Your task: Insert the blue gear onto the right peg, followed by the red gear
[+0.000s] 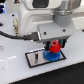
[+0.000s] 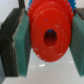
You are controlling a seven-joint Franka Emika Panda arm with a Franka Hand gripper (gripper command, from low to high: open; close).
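— Progress so far?

— Blue gear already down on the plate, directly below the end effector; by the look of it seated on the right peg, though the peg itself hidden under the gears. First half judged done.

— And the red gear?

— Clamped between the end effector's fingers, green pads pressing on either side of it, hub hole facing the wrist view. In the exterior view, sitting just above the blue gear, close to touching or touching; impossible to tell which at this blur.

— So what remains?

— Probably only lowering the red gear fully over the peg and letting go. Release not yet made.

— Surface?

— White table, glossy, carrying the grey black-edged plate. Second peg visible as a thin dark pin on the plate, off toward the exterior view's left of the end effector.

— Room around?

— Mostly blocked by the arm's white body and a dark cable. Blue patch at the exterior view's upper left corner, too blurred to name.
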